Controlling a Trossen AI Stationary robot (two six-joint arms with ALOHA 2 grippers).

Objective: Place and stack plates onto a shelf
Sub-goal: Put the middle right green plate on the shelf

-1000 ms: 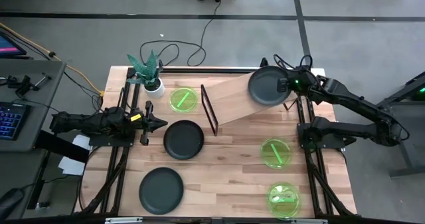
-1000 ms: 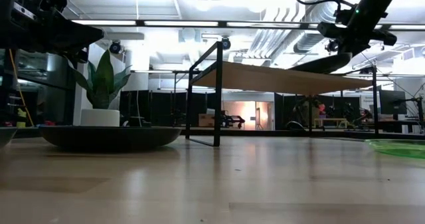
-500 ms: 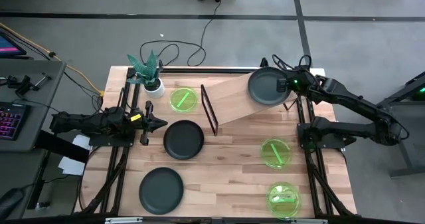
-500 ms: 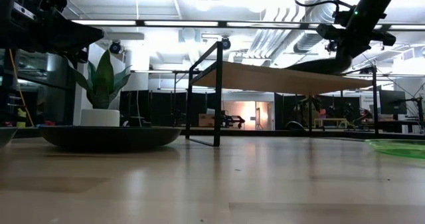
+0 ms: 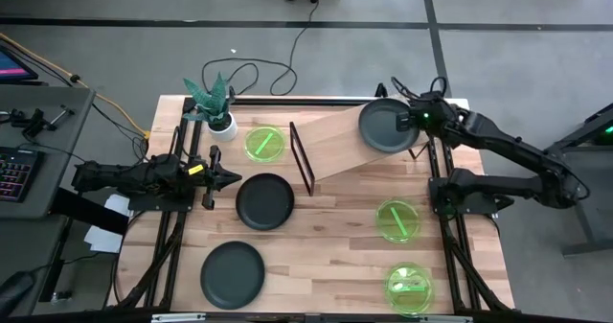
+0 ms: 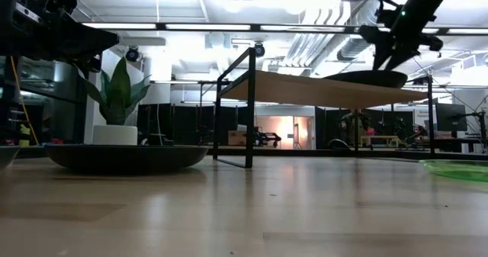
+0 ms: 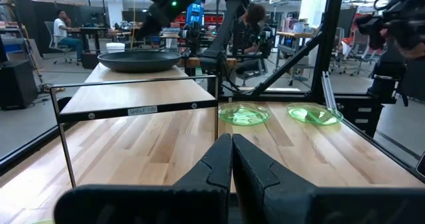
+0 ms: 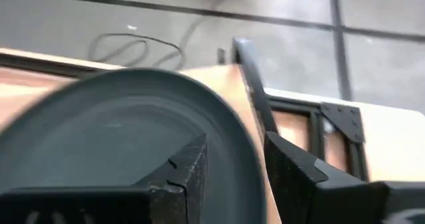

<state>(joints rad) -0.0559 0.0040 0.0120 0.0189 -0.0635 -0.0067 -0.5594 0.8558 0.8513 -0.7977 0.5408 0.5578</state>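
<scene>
A dark grey plate [image 5: 388, 125] lies level on the far right end of the light-wood shelf [image 5: 335, 146], as the low view also shows [image 6: 371, 78]. My right gripper [image 8: 234, 141] stands open at the plate's right rim, one finger over the plate [image 8: 119, 137] and one outside it. Two more dark grey plates [image 5: 265, 200] [image 5: 232, 274] rest on the table. So do three neon-green plates [image 5: 265, 143] [image 5: 397, 219] [image 5: 409, 288]. My left gripper [image 5: 230, 177] waits shut at the table's left, just left of the nearer-centre grey plate.
A white pot with a green plant [image 5: 218, 107] stands at the far left corner. The shelf's black frame end [image 5: 303, 158] rises mid-table. Bare wood lies between the grey plates and the green plates on the right.
My right gripper has opened and let go of the dark grey plate's rim, rising a little. The plate, held tilted a second ago with its right edge up, has settled level on the shelf.
</scene>
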